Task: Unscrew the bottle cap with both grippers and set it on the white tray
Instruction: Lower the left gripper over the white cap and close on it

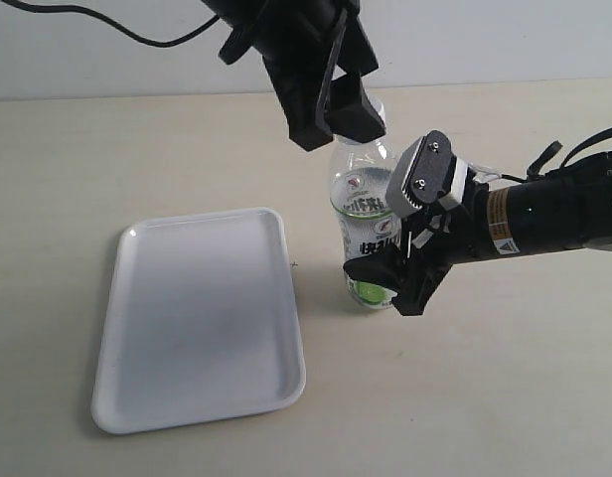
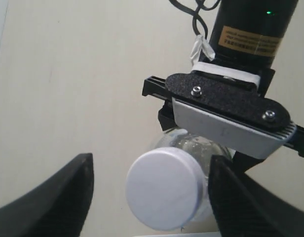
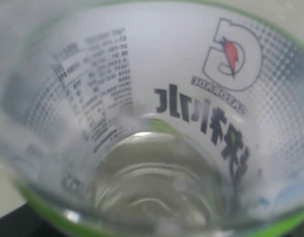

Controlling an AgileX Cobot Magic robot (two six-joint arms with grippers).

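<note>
Now: cap point(image 2: 164, 190) still on bottle point(image 1: 361, 199), not yet gripped.
Bottle stands upright on table point(image 1: 505, 397), just beside tray point(image 1: 202, 318). R gripper point(image 1: 400, 229) is closed round the labelled body. L gripper point(image 1: 338, 124) hangs above, jaws spread wide, one each side of cap, no contact. Cap is small, stiff and light with a smooth top, prob. slippery, so take hold on its ribbed side, square to neck. Bottle wall looks thin and may dent, so hold firm w/o crushing.

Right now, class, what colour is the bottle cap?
White cap, clearest in left wrist view.
</note>
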